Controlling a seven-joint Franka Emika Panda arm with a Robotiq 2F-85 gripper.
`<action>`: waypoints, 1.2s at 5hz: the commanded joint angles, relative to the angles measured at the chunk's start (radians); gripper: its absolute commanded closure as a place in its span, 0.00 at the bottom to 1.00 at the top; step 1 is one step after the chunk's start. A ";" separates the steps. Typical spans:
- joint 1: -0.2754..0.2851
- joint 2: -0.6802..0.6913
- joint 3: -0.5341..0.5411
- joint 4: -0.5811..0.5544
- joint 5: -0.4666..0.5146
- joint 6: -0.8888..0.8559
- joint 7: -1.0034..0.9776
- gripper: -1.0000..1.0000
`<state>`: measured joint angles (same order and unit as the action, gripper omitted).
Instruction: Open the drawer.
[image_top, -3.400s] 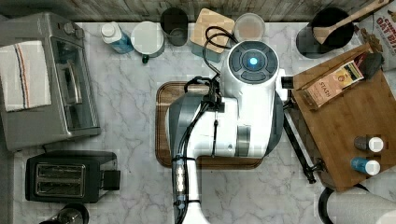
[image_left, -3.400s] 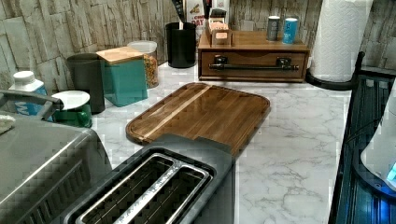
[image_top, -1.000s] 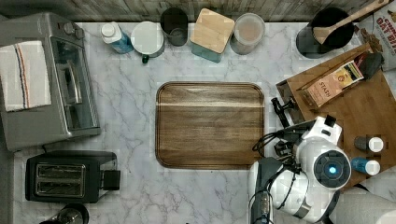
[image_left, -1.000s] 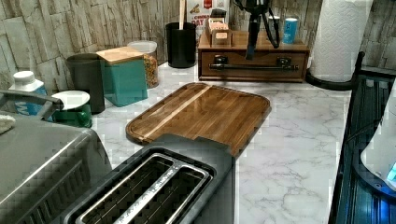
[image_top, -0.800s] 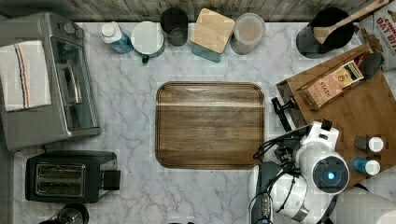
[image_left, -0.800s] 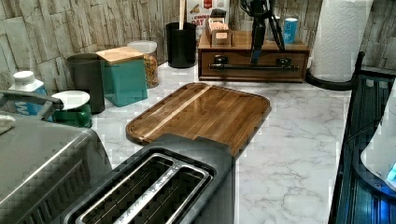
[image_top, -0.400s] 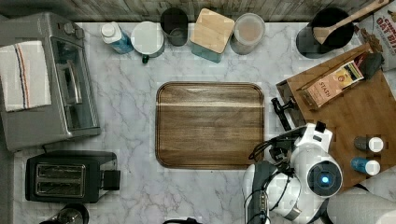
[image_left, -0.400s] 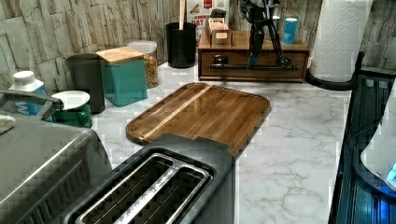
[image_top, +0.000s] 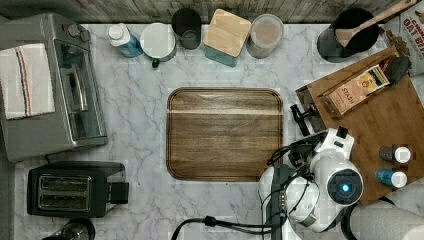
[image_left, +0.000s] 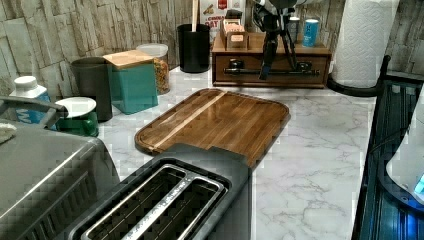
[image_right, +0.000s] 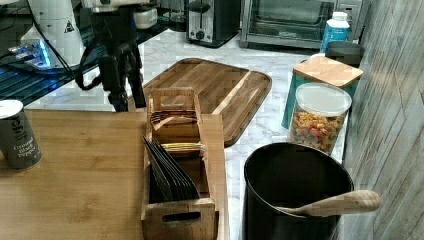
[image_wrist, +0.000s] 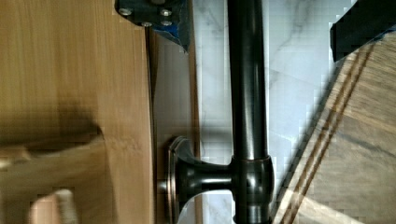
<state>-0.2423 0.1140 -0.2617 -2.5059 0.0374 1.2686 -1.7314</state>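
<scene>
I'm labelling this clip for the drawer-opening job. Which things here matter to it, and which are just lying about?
Belongs to the job: brown wooden drawer; dark metal bar handle; black claw, open astride the handle.
Lying about: dark rounded wooden serving tray; black toaster; teal canister with bamboo lid; white paper-towel roll.
</scene>
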 joint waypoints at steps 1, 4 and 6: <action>0.029 0.064 0.015 0.030 0.014 -0.008 -0.022 0.00; 0.006 0.110 0.052 0.157 0.039 -0.291 -0.141 0.00; 0.068 -0.021 0.042 0.006 -0.011 -0.294 -0.014 0.00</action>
<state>-0.2101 0.1810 -0.2451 -2.4102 0.0361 0.9990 -1.7734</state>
